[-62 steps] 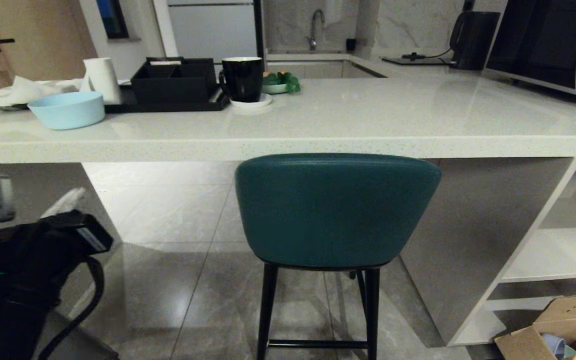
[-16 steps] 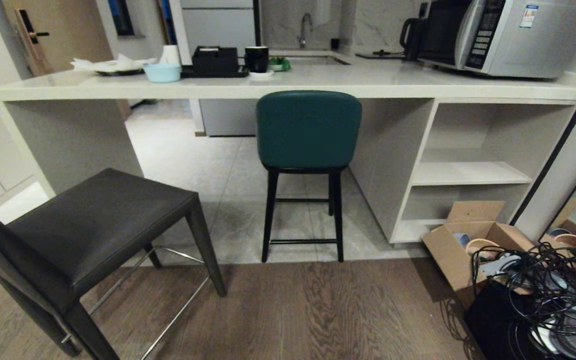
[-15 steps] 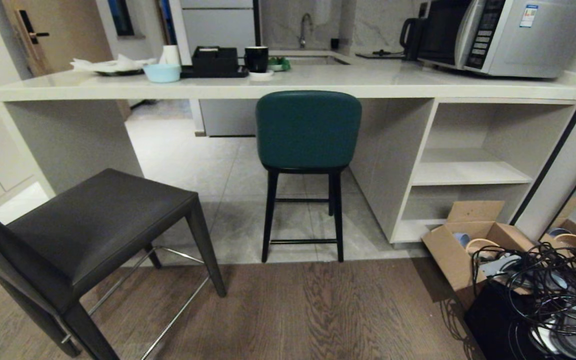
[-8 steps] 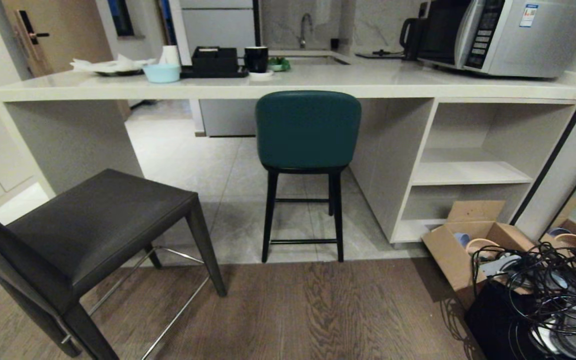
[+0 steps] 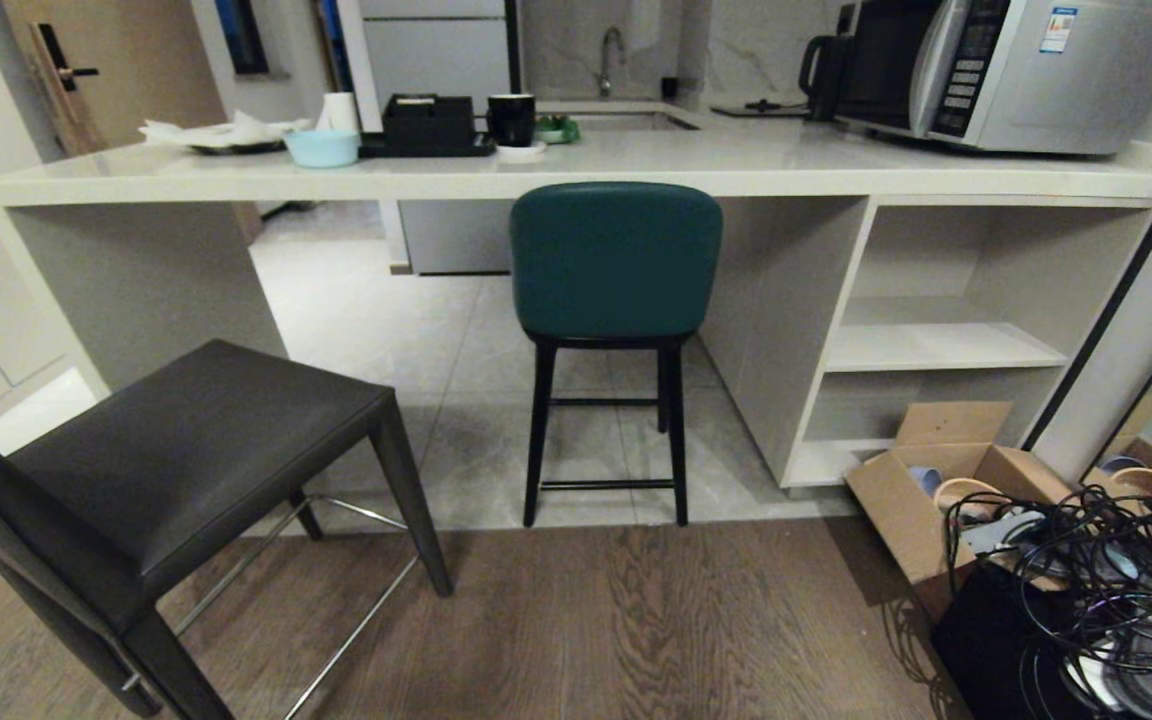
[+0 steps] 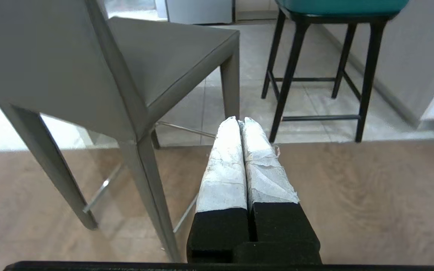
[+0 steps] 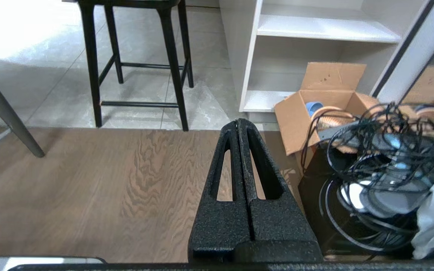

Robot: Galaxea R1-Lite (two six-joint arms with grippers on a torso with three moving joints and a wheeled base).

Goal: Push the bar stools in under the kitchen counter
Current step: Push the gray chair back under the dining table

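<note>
kitchen floor of pale tiles meets brown wood planks in front of the long cream worktop point(image 5: 636, 175); the teal stool point(image 5: 616, 260) stands under its edge, while the dark grey stool point(image 5: 186, 450) is well apart from it, turned at an angle on the robot's left. the left claw point(image 6: 239, 121) and the right claw point(image 7: 238, 122) are both pressed together, empty and touching nothing. i think a push on a corner of the grey stool could spin or tip it, or knock its legs into the side panel point(image 5: 146, 280).

Wood plank floor point(image 5: 636, 620), pale tiles point(image 5: 376, 300), white shelving point(image 5: 936, 345), microwave point(image 5: 1006, 70)
</note>
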